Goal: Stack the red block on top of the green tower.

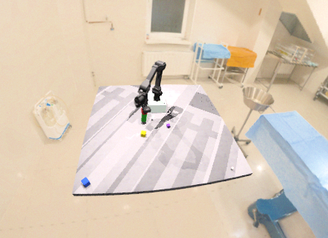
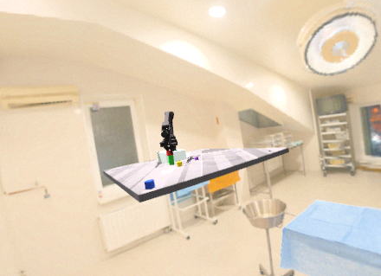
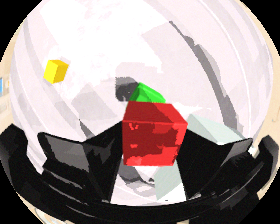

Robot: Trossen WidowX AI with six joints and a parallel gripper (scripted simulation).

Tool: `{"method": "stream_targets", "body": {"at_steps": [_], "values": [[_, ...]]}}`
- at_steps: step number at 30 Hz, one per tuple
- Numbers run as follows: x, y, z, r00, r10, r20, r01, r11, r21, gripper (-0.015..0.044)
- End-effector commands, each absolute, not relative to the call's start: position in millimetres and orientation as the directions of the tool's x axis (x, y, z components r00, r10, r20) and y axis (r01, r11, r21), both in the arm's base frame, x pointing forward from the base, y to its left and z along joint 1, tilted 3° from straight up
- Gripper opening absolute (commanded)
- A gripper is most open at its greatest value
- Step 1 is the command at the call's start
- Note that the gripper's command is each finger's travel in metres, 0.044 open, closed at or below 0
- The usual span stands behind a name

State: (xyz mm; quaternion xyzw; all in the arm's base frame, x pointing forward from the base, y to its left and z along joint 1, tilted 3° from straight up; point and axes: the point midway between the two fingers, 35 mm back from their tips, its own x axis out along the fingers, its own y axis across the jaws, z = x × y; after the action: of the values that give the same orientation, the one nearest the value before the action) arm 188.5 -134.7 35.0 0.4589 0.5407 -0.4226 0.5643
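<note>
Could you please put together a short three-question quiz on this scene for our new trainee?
1. True or false: the gripper is shut on the red block.
2. In the wrist view, which part of the green tower shows past the red block? A) only a top corner B) its whole height C) none of it
3. Fill in: in the top view, the loose block nearest the tower is ____.

Key
1. True; the block sits between the fingers.
2. A.
3. Yellow.

Cream walls, window (image 1: 168,11) over radiator (image 1: 168,63), round surgical lamp (image 2: 339,43) overhead, blue-draped table (image 1: 298,156), steel basin stand (image 1: 257,97).
</note>
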Motion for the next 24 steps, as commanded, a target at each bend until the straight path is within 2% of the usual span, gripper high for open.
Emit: {"method": "stream_targets", "body": {"at_steps": [1,16,24], "values": [[189.4,-134.9,34.6,0.062,0.019,-0.998,0.973,0.223,0.065,0.0],[189.4,-134.9,34.9,0.062,0.019,-0.998,0.973,0.223,0.065,0.0],[188.7,-134.8,34.3,0.059,0.019,-0.998,0.973,0.222,0.062,0.021]]}}
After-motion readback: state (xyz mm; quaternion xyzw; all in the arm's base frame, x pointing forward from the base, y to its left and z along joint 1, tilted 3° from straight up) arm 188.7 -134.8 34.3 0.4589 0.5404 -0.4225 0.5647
